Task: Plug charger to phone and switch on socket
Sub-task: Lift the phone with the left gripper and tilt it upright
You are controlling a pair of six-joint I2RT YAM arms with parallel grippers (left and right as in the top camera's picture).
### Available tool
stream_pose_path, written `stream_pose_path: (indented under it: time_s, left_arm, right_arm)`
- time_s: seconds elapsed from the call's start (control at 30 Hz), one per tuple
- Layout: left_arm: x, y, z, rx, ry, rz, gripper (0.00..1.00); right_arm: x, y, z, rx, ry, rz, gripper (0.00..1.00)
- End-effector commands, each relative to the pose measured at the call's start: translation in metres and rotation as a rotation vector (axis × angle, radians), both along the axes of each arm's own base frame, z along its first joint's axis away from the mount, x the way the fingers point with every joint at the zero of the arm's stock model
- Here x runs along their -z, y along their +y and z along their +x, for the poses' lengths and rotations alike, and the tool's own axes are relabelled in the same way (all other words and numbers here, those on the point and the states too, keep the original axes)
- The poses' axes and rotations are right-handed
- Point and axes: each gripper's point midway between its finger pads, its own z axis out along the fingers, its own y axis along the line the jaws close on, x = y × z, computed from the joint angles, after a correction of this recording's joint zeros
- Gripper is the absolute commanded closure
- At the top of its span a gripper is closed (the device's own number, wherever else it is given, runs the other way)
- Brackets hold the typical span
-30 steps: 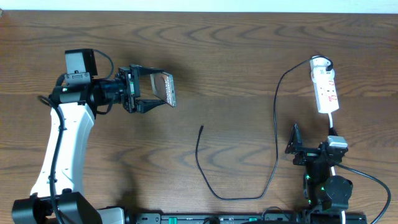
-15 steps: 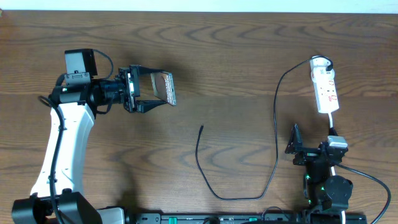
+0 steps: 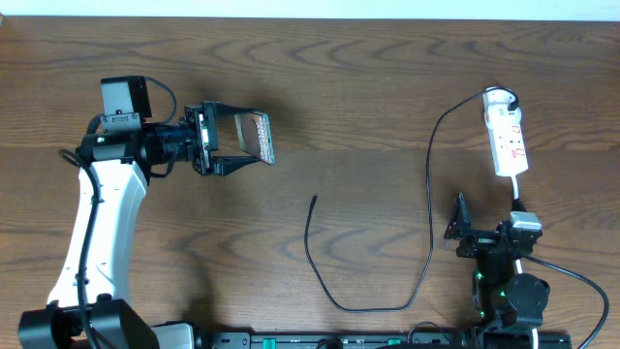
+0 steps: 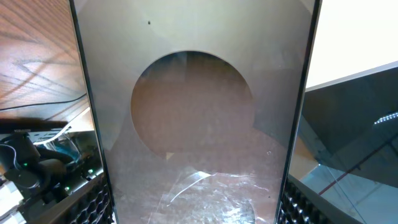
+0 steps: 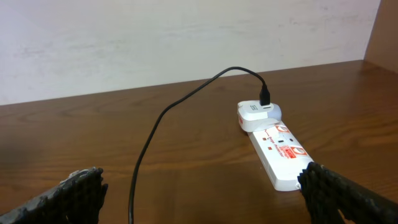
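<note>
Left gripper is clamped on the phone, holding it off the worktop on edge. In the left wrist view the glossy face fills the frame between both fingers; I can't tell which end has the port. The charger has its free plug tip at the end nearest the phone, lying flat on the worktop to the right of it and closer to the robot's base, apart from it. The last stretch of cable runs roughly front-to-back, tip pointing away from the base. The other end is already in the adapter at the far end of the socket. The left gripper is nearer the tip but occupied. Right gripper is spread wide and empty, with the socket just ahead of it and the tip well off to its left. My guess at the next move: right arm fetches the tip.
</note>
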Motion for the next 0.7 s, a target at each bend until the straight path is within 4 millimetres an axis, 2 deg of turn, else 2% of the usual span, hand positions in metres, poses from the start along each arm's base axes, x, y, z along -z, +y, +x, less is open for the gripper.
stream_pose_path:
  time_s: [0.0, 0.2, 0.3, 0.33, 0.43, 0.53, 0.67]
  left_arm:
    - [-0.018, 0.001, 0.001, 0.01, -0.075, -0.001, 0.92]
    - [0.009, 0.019, 0.015, -0.038, -0.172, 0.225, 0.92]
    - [0.034, 0.033, 0.014, -0.065, -0.136, 0.392, 0.92]
    - [0.053, 0.046, 0.01, -0.089, -0.079, 0.518, 0.92]
    - [0.076, 0.066, 0.0, -0.123, 0.012, 0.693, 0.93]
    - [0.086, 0.076, -0.005, -0.133, 0.048, 0.795, 0.93]
    - [0.089, 0.076, -0.005, -0.126, 0.044, 0.837, 0.93]
  right_arm:
    - [0.0, -0.001, 0.0, -0.001, 0.0, -0.014, 0.01]
    - [0.0, -0.001, 0.0, -0.001, 0.0, -0.014, 0.01]
    - [0.0, -0.001, 0.0, -0.001, 0.0, -0.014, 0.01]
    - [0.0, -0.001, 0.0, -0.001, 0.0, -0.014, 0.01]
    - [0.0, -0.001, 0.0, -0.001, 0.0, -0.014, 0.01]
    - [0.0, -0.001, 0.0, -0.001, 0.0, -0.014, 0.01]
    - [0.0, -0.001, 0.0, -0.001, 0.0, -0.014, 0.01]
